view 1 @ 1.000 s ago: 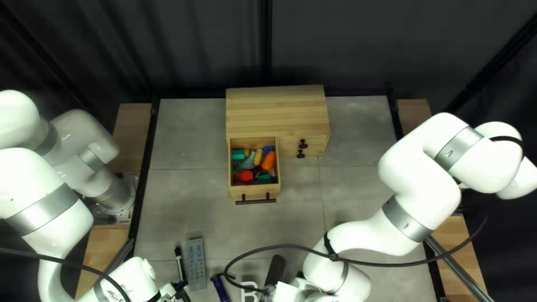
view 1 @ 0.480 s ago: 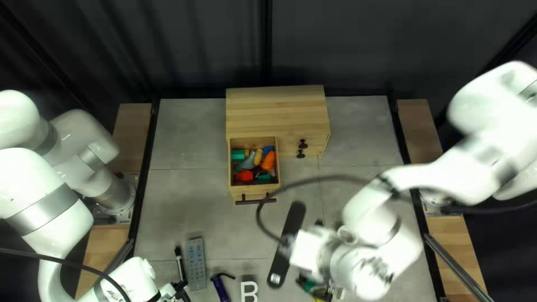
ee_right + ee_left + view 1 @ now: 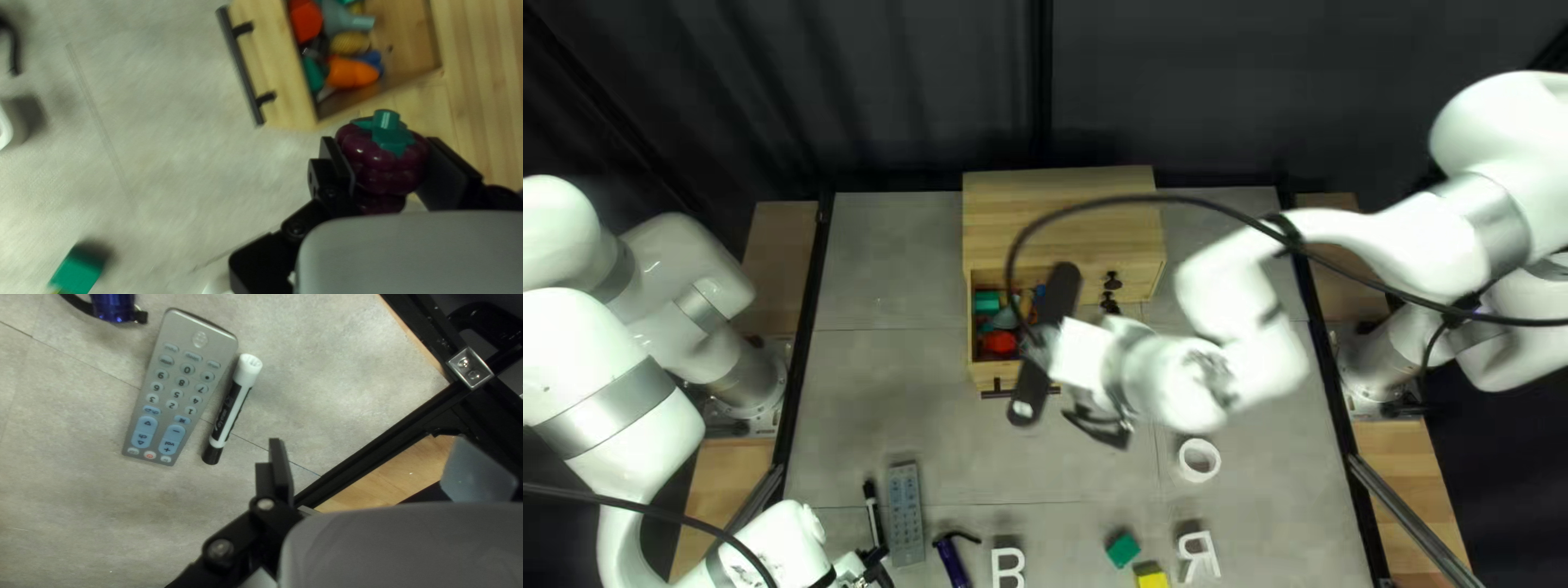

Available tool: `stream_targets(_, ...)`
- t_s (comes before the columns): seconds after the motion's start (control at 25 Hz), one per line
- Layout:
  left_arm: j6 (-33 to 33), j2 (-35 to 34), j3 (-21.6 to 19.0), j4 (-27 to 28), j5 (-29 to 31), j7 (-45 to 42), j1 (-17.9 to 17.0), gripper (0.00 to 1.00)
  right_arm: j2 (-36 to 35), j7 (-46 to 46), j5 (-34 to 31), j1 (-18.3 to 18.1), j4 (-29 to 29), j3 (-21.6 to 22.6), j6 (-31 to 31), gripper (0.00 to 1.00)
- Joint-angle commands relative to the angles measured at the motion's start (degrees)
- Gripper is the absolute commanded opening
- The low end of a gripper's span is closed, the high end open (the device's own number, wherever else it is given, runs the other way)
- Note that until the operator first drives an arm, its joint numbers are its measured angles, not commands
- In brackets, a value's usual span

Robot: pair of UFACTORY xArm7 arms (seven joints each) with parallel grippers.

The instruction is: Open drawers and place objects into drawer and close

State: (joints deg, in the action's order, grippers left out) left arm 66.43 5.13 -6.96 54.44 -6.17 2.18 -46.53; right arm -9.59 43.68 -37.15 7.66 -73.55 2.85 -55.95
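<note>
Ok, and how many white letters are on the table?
2. In the top left view, one letter lies right of the dark blue item, another letter right of the yellow block. More may be hidden.

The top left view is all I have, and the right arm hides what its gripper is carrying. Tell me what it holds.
Observer: The right gripper is shut on a dark purple, ribbed toy vegetable with a green stem cap.

Operator: Say where that sits against the drawer.

Observer: In the right wrist view it shows just outside the drawer's side wall, not over the pieces inside. I can't judge its height.

Operator: Now the drawer corner your arm covers for me.

Observer: A green piece lies there by the front panel, next to an orange one.
</note>
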Motion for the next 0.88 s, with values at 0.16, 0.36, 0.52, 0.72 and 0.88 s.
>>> stream_targets(0.16, 0.0, 0.0, 0.0, 0.0, 0.0, 0.0, 0.0, 1.0, -4.54, -1.22, -4.01, -2.76, -0.87, -2.51, 7.54, 0.43)
stream_targets(0.36, 0.0, 0.0, 0.0, 0.0, 0.0, 0.0, 0.0, 1.0, -4.52, -4.65, -4.07, -3.01, -1.23, -2.16, 7.9, 1.0)
stream_targets(0.52, 0.0, 0.0, 0.0, 0.0, 0.0, 0.0, 0.0, 1.0, -1.62, -5.13, -1.13, -1.25, -0.48, -0.31, 3.37, 1.0)
stream_targets(0.72, 0.0, 0.0, 0.0, 0.0, 0.0, 0.0, 0.0, 1.0, -1.08, 2.34, 5.78, 4.07, -2.4, 4.14, -8.65, 1.0)
stream_targets(0.88, 0.0, 0.0, 0.0, 0.0, 0.0, 0.0, 0.0, 1.0, -2.58, 13.22, 10.0, 8.94, -3.0, 7.5, -16.21, 1.0)
